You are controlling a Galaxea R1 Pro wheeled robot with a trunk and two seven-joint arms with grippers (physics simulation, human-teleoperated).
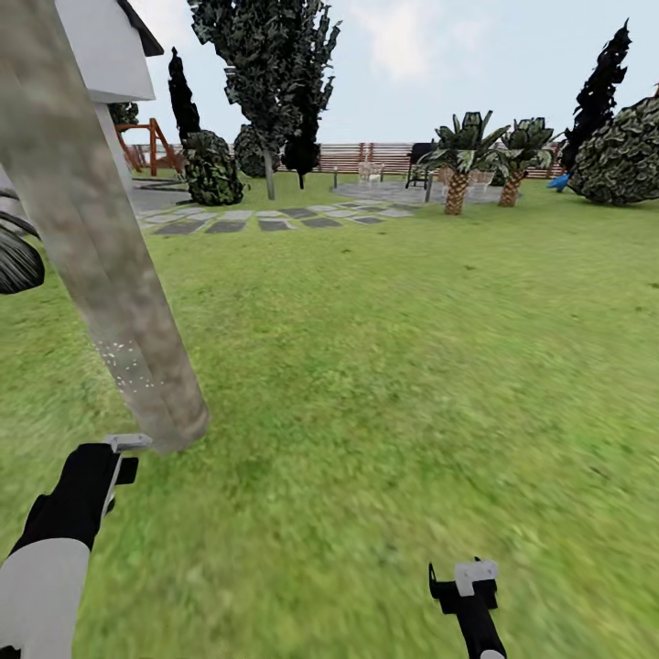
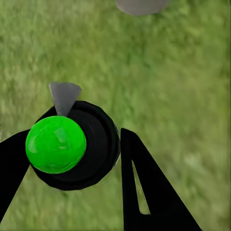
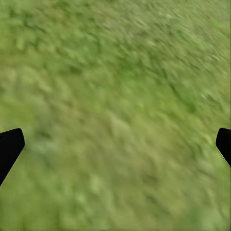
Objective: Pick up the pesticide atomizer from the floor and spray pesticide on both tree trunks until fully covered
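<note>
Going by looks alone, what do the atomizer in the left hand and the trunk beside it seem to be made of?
The atomizer looks like plastic: a glossy green dome with soft highlights over a matte black body, held between the left hand fingers. The tree trunk reads as smooth, matte bark, mottled grey-beige, with pale specks low down. Being renders, both are guesses.

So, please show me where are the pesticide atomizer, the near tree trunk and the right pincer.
pesticide atomizer (image 2: 56, 144): left wrist view, on its green round top.
tree trunk (image 1: 110, 293): head view, on the grey-beige bark at mid height.
right pincer (image 3: 115, 144): right wrist view, midway between its two black fingertips, over grass.
</note>
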